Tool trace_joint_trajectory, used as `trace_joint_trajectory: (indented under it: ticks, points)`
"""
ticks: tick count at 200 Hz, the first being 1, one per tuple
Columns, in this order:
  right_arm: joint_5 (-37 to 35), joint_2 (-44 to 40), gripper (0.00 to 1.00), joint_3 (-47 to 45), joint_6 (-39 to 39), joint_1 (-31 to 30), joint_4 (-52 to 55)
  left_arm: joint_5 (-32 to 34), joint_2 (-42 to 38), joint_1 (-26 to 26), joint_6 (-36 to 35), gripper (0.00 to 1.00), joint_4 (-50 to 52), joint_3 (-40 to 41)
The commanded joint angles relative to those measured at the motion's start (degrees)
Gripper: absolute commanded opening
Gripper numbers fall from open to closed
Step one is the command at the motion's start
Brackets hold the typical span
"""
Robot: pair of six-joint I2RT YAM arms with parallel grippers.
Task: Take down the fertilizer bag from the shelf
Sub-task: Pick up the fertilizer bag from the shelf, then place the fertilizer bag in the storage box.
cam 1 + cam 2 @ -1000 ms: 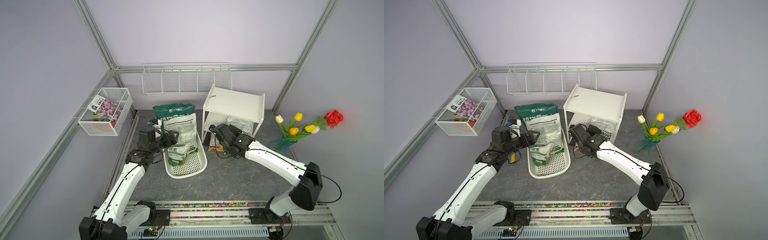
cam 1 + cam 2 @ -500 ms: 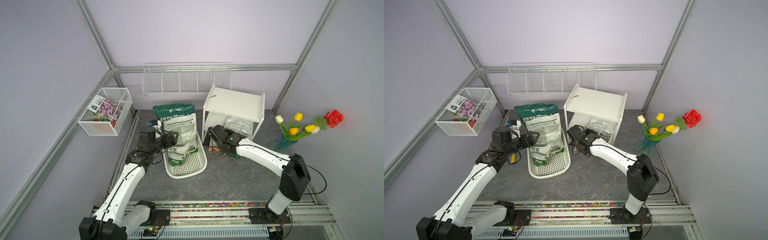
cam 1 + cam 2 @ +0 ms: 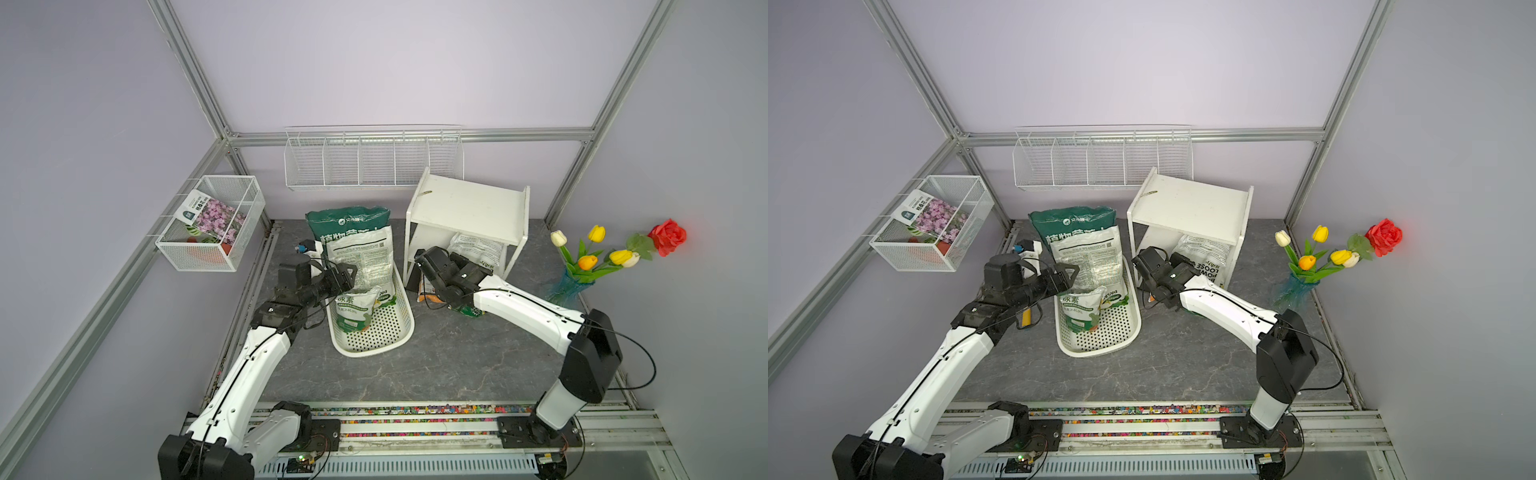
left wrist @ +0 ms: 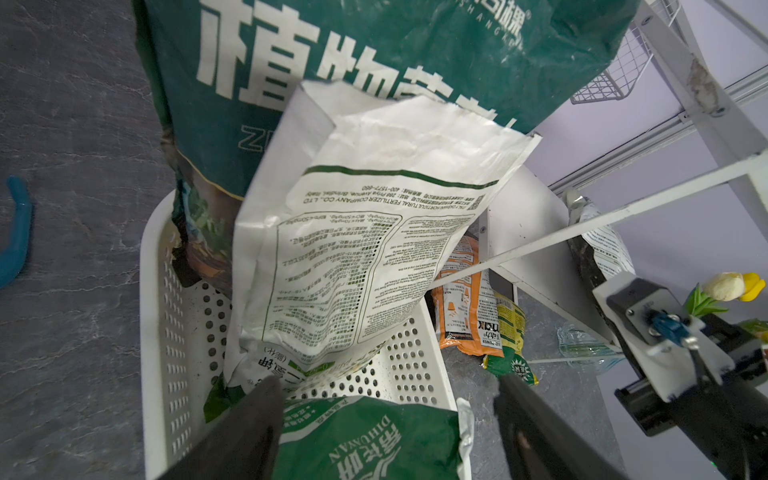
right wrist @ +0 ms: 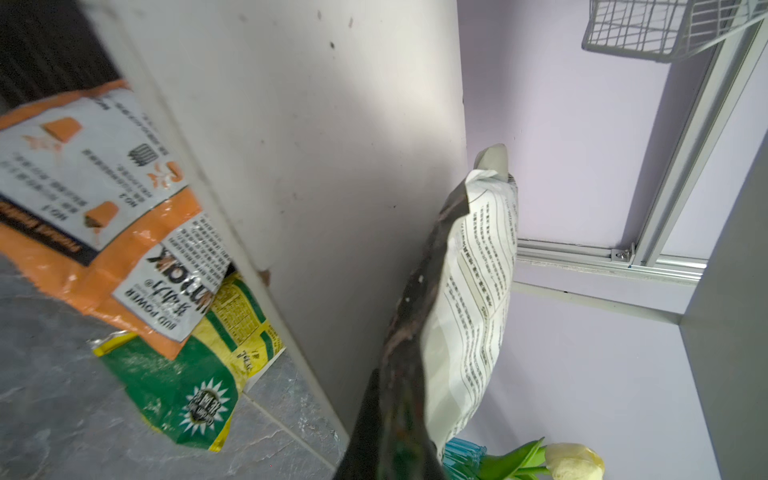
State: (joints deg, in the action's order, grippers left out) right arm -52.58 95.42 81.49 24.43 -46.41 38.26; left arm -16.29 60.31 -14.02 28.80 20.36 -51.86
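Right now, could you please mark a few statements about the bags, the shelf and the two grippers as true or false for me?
1. The fertilizer bag lies under the top board of the shelf. True.
2. The left gripper is shut on a bag. False: its jaws stand open, above the perforated basket.
3. The right gripper is shut on the fertilizer bag's edge. True.
4. The vase of flowers stands in the perforated basket. False: it stands on the table beside the shelf, apart from the perforated basket.
5. An orange packet lies on the table at the foot of the shelf. True.
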Motion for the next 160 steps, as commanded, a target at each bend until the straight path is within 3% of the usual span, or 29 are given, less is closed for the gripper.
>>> trace_joint_trajectory:
  ticks: [1, 45, 112, 160]
  points:
    - [2.6, -5.5, 0.0, 2.8, -2.6, -3.4, 2.0, 0.4, 0.1, -0.2, -0.3, 0.84, -0.1, 1.1]
    - [7.0, -11.3, 0.0, 8.0, -6.7, -5.8, 7.7, 0.9, -0.5, -0.2, -0.4, 0.84, -0.3, 1.5]
    - [17.6, -20.9, 0.0, 9.6, -8.3, -6.4, 6.0, 1.2, -1.2, -0.2, -0.2, 0.84, -0.4, 2.1]
    - [29.9, -22.5, 0.0, 10.0, -11.5, -6.7, 4.1, 2.7, -2.1, -0.2, -0.7, 0.84, -0.2, 2.3]
